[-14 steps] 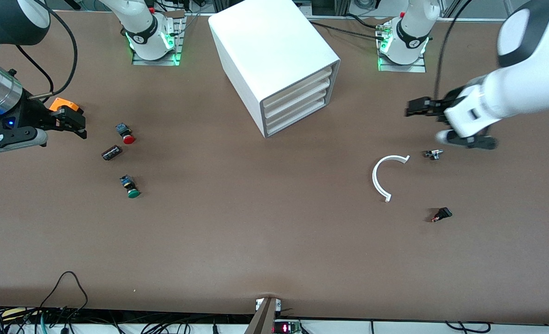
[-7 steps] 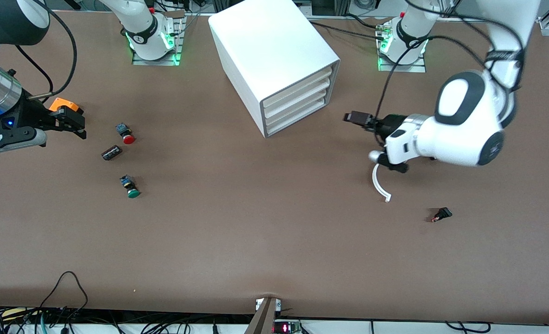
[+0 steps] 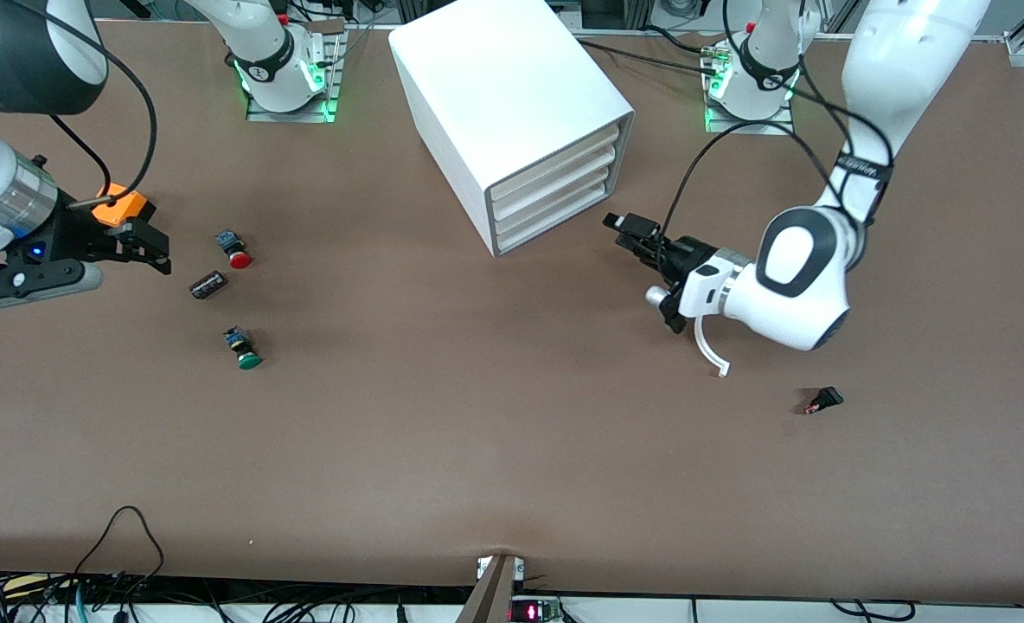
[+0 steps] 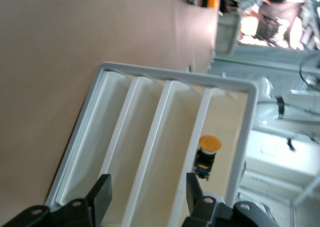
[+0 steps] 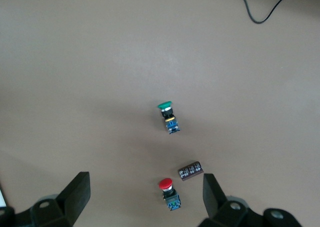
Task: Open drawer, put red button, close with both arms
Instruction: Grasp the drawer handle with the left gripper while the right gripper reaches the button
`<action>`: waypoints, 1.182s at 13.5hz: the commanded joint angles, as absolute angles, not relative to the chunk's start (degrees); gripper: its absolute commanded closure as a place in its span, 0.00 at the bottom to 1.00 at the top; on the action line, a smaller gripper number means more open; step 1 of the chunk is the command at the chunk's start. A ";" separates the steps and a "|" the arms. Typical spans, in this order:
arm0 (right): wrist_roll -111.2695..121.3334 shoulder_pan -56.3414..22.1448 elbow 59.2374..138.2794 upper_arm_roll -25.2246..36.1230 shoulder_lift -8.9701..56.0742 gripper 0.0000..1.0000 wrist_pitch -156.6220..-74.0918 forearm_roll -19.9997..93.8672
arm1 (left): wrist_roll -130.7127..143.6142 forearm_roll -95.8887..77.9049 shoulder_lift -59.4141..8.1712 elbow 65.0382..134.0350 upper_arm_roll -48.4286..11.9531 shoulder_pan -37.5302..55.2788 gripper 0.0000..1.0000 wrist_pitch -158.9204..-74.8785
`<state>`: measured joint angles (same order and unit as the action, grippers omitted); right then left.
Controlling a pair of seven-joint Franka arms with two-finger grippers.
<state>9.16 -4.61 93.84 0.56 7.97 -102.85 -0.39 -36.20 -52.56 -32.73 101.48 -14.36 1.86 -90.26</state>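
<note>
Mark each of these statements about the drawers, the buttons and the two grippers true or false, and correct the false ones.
1. All four drawers of the cabinet are shut. True.
2. The left gripper has its fingers closed on a drawer front. False: it is open, in front of the drawers and touching none.
3. The red button lies on the table, toward the right arm's end. True.
4. The right gripper holds the red button. False: it is open and holds nothing, with the button between its fingers in the right wrist view.
5. The green button lies nearer the front camera than the red button. True.
</note>
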 commanded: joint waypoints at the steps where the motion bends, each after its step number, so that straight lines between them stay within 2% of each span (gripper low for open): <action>1: 12.37 -4.40 92.81 0.44 12.73 0.00 -102.57 0.17 | -43.58 -56.06 -37.08 102.21 -15.38 1.67 0.38 -88.95; 6: 22.59 -4.48 93.78 0.44 13.01 0.00 -100.64 0.52 | -47.37 -61.69 -38.41 107.13 -19.06 1.58 0.43 -88.59; 10: 22.68 -4.39 101.23 0.53 9.41 0.00 -102.03 0.97 | -52.27 -65.91 -41.21 108.89 -19.51 3.25 0.44 -89.21; 12: 22.59 -4.48 108.59 0.44 5.38 0.00 -105.01 0.97 | -54.75 -66.53 -42.80 108.90 -19.42 3.87 0.44 -89.38; 14: 22.76 -4.40 118.51 0.44 1.42 0.00 -111.50 0.97 | -54.76 -66.62 -42.80 109.07 -19.51 3.87 0.45 -89.38; 16: 26.26 -4.48 125.92 0.53 -0.52 0.01 -117.48 0.97 | -54.76 -68.11 -42.72 109.95 -19.51 4.39 0.50 -89.21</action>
